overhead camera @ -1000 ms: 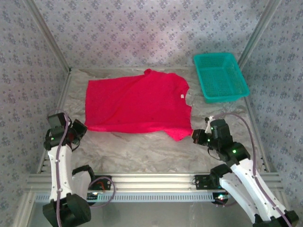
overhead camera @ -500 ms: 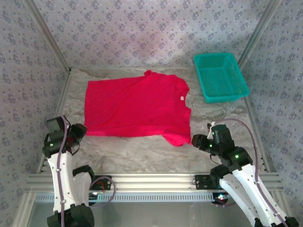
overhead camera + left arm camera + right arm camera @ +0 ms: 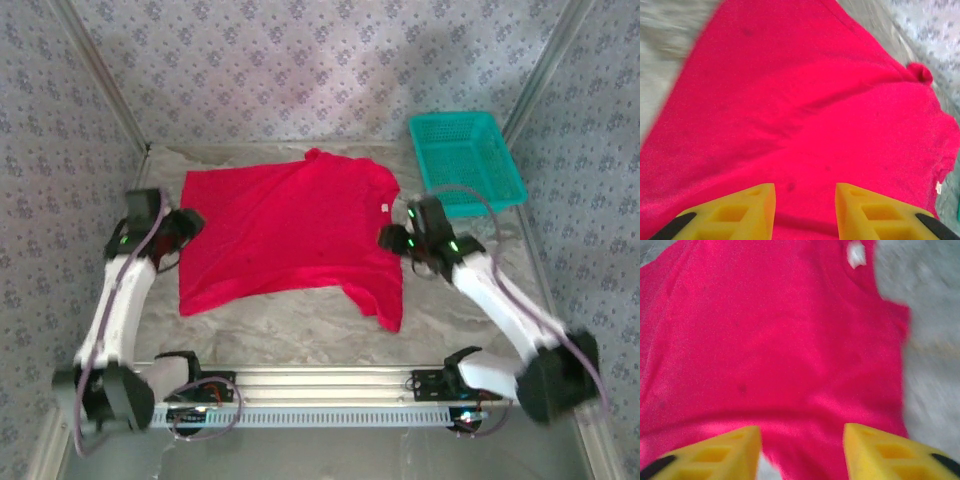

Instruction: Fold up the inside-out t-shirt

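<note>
I see my left gripper (image 3: pixel 805 214) partly open and empty, the t-shirt (image 3: pixel 805 100) spread beneath and ahead of it. My right gripper (image 3: pixel 802 456) stands likewise parted, holding nothing.

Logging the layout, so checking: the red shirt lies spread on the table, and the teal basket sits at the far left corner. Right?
Not quite. The basket sits at the far right corner, as the top view shows. The shirt does lie spread on the table.
</note>
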### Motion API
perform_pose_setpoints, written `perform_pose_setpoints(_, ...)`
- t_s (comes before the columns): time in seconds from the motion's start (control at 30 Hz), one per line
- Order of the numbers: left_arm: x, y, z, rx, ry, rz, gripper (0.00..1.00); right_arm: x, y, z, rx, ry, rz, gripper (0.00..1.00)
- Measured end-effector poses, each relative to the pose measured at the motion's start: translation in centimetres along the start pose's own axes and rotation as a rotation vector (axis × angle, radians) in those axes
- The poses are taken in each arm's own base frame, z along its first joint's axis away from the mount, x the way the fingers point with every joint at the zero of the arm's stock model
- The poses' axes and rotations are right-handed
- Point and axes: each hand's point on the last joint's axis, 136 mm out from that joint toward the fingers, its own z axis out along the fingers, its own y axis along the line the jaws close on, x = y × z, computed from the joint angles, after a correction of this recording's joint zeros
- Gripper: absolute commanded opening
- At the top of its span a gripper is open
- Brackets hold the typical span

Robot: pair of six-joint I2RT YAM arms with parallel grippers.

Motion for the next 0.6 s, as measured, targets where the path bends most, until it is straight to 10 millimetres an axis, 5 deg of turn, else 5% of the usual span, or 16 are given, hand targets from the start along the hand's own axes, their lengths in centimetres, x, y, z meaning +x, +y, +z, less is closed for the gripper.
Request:
perform_pose_setpoints(0.17,-0.6,-2.0,10.5,-0.014,0.141,0.001,0.21,-8.6,5.3,9.7,-0.044,-0.003,-0.045,0.38)
perform_pose_setpoints(0.27,-0.7,-1.1,15.3,-0.041,0.196,-0.022,0.20,-11.2,6.0,14.7,-0.077,0.017,-0.015,0.36)
perform_pose_setpoints(0.4,-0.4,0.8,18.3,-0.065,0.241,-0.060,0.20,-9.3,3.1,19.4,-0.038,0.111,0.050,0.36)
perform_pose_setpoints(0.6,0.5,4.8,18.7,-0.091,0.257,-0.124,0.21,-2.8,-0.8,20.9,0.062,0.250,0.107,0.34)
